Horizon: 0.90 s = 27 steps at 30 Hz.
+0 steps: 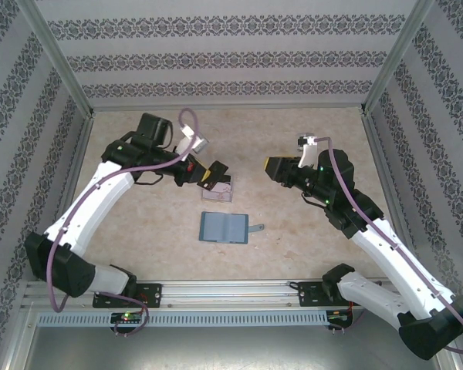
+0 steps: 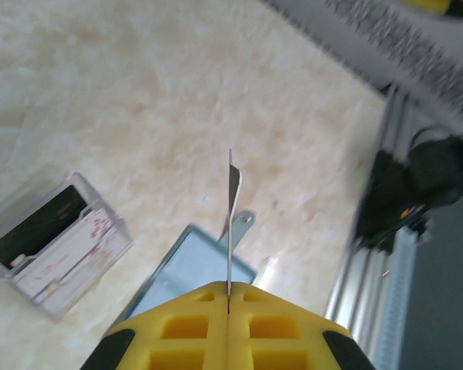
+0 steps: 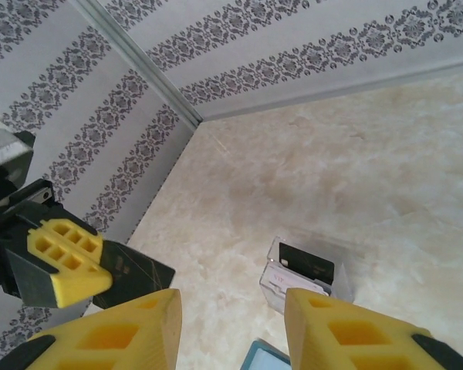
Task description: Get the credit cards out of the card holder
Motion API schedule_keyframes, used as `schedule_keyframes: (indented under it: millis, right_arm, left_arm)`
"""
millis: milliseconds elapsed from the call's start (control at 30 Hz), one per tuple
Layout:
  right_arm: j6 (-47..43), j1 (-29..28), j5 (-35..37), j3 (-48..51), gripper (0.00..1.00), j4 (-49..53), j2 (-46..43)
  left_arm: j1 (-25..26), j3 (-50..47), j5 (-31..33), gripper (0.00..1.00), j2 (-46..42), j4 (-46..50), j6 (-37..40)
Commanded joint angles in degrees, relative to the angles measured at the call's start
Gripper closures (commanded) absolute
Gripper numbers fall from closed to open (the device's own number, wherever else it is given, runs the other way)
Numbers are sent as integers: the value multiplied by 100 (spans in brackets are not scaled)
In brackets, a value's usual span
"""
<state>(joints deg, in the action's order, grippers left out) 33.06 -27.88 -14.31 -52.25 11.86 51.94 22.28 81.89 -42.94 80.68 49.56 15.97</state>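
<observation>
Table (image 1: 139, 231): pale marble-look top, smooth, soft sheen.
Holder (image 1: 224, 227): teal, matt; cloth or leather, can't tell.
Tray (image 1: 218, 190) just behind holder: clear hard plastic, glossy, glints on edges.
Pale cards (image 2: 69, 258) in tray: smooth, flat finish.
Held card (image 3: 139, 270) above tray: thin, stiff, dark, slight gloss.
Right gripper (image 3: 230, 301) pads (image 3: 112, 335): yellow, matt, waffle-moulded, rubbery look.
Arms (image 1: 100, 196): white shiny shells, black matt joints.
Rail (image 1: 231, 291) nearer than holder: bare brushed metal.
Walls (image 1: 231, 58): matt patterned paper.
</observation>
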Motion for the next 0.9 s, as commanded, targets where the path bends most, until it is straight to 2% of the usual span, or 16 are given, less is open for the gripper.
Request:
schedule_keyframes:
  millis: [0,233,433,600,867]
  right_arm:
    - [23,104,-171,127,60,-21,-37]
    - [-38,254,-284,215,60,31,-60]
    - [-74,373,-309,233,60,96,-123]
    - [-66,453,-379,216,60,102,-80]
    - [-32,572,-415,167,60,122,-10]
  left_arm:
    - [278,506,1000,100,249,1096,1539]
    - [594,1195,1629,100,1052,1543,3160]
    - [629,2120,2156,100,2076,2127,4167]
    - [628,2918,2459,100,2896,2448,4632]
    - [628,4182,2741,100,4087,2973,4923]
